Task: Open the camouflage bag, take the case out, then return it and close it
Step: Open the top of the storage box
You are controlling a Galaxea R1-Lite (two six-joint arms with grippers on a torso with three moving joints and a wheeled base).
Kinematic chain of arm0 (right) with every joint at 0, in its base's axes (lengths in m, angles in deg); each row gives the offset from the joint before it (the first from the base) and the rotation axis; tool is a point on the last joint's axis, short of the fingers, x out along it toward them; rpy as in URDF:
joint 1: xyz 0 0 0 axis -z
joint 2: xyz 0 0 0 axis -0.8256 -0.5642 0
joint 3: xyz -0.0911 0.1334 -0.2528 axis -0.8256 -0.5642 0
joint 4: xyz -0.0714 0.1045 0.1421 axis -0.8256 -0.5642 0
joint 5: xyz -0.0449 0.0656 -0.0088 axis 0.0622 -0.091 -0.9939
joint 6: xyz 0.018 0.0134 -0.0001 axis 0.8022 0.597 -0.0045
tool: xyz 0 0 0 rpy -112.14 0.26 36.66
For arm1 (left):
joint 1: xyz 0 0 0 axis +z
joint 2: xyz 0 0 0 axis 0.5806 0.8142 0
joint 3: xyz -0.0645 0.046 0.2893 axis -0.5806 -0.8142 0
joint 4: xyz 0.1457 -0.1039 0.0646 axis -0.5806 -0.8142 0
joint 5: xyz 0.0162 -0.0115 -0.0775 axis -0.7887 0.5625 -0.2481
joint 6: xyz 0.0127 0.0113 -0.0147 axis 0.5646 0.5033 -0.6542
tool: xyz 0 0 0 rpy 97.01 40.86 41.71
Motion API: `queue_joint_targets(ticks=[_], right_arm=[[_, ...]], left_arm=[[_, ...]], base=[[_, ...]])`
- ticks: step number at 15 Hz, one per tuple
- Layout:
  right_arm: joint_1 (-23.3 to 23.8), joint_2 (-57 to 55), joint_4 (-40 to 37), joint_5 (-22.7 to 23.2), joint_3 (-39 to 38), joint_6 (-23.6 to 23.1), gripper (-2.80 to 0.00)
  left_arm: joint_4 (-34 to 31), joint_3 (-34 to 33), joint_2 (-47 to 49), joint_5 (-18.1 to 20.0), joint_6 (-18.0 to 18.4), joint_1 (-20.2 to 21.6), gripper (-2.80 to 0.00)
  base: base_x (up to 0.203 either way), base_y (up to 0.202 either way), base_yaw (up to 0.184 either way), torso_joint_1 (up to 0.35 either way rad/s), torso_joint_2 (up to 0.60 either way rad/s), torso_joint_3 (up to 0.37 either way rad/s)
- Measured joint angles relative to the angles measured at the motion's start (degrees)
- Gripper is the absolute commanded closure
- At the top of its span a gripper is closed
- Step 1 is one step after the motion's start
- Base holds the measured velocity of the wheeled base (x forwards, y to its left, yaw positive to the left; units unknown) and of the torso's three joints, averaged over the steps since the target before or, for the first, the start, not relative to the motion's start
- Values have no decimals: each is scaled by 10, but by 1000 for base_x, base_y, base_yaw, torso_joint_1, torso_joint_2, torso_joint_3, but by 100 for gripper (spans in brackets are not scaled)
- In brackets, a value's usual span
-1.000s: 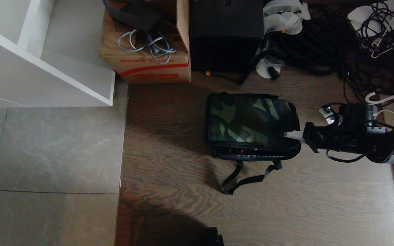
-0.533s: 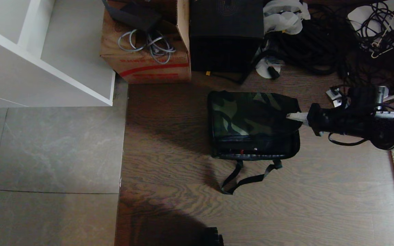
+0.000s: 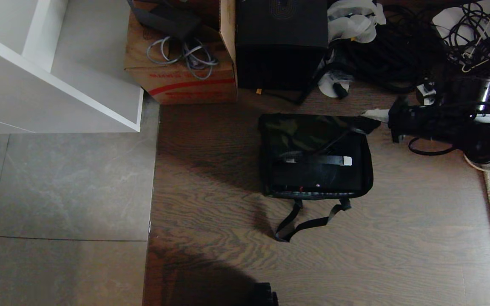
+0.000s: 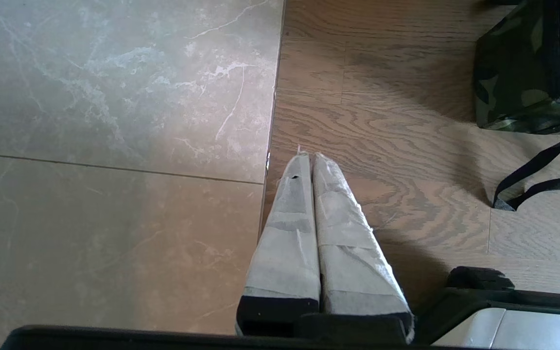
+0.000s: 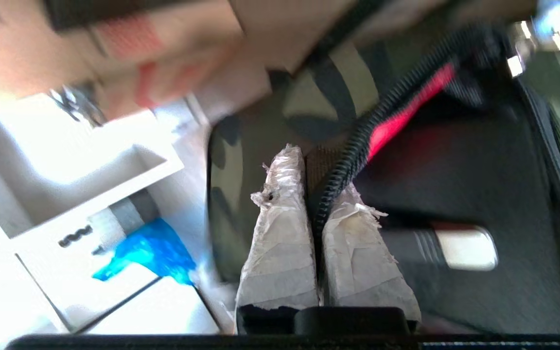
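On the wood floor (image 3: 211,178), at centre, sits the camouflage bag (image 3: 296,131), lid drawn up along its far edge, the case (image 3: 317,174) lying inside, silver-tipped handle showing; off to the right, at the bag's far right corner, reaches the right gripper (image 3: 370,114), fingers clamped on the lid's edge; low beside the tiles (image 4: 114,146), parked, hangs the left gripper (image 4: 309,158), fingers pressed together.

My right wrist view is smeared with blur; the cardboard box (image 5: 163,63) toward eleven o'clock is barely legible; the camouflage bag (image 4: 513,73) runs off my left wrist view at two o'clock.
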Motion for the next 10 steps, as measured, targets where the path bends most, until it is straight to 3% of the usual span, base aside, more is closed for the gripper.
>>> queue_joint_targets(ticks=[3, 7, 10], right_arm=[[2, -9, 1, -5, 24, 7, -280], [4, -32, 91, -39, 69, 107, -280], [7, -47, 128, -42, 86, 121, -280]], left_arm=[[0, 0, 0, 0, 0, 0, 0], [0, 0, 0, 0, 0, 0, 0], [0, 0, 0, 0, 0, 0, 0]], base=[[0, 0, 0, 0, 0, 0], [0, 0, 0, 0, 0, 0], [0, 0, 0, 0, 0, 0]])
